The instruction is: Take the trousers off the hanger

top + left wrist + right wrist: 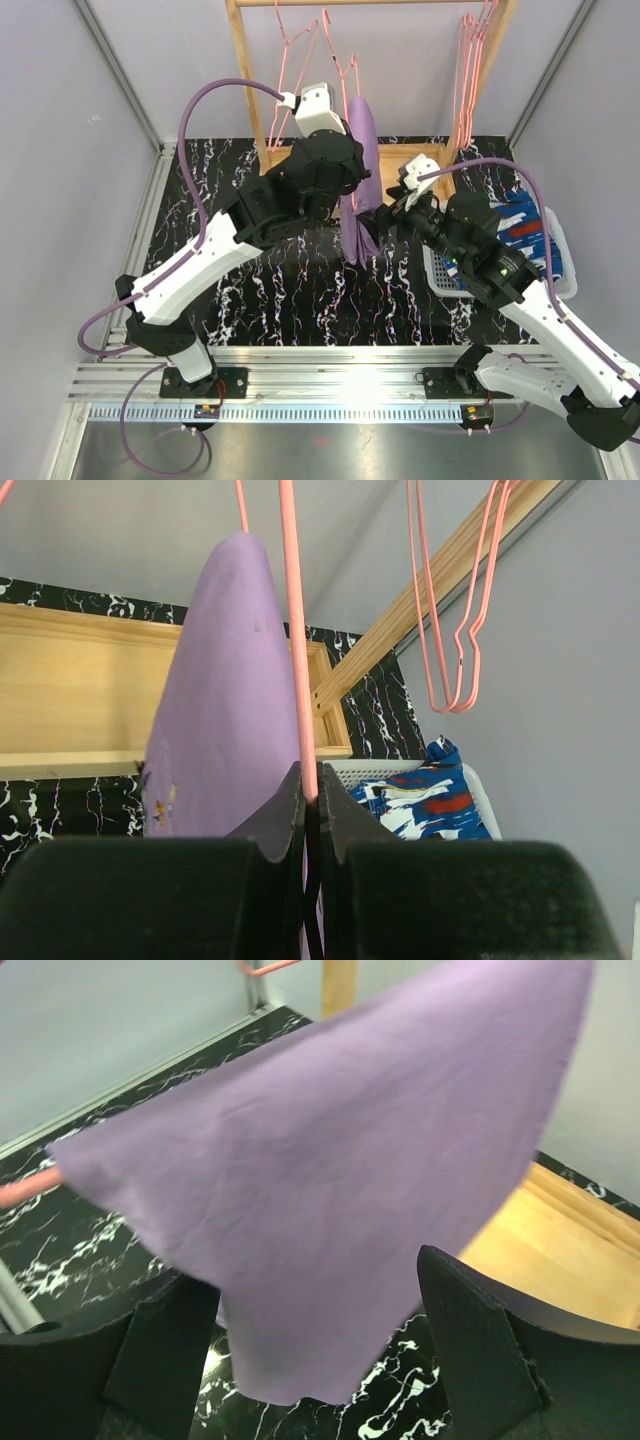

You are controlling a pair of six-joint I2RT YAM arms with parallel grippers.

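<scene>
The lilac trousers [362, 150] hang draped over a pink wire hanger [294, 630] on the wooden rack [247, 80]. My left gripper [311, 775] is shut on that hanger's wire, right beside the lilac cloth [225, 720]. My right gripper [310, 1280] is open, its fingers [475, 1340] on either side of the hanging lower edge of the lilac trousers [330, 1160] without pinching it. The dark blue patterned trousers [525, 225] lie in the white basket [563, 240] on the right.
Several empty pink hangers [468, 70] hang on the rack's right end and to the left of the trousers. The rack's wooden base [80, 700] sits on the black marbled table [300, 290]. Grey walls close in on both sides.
</scene>
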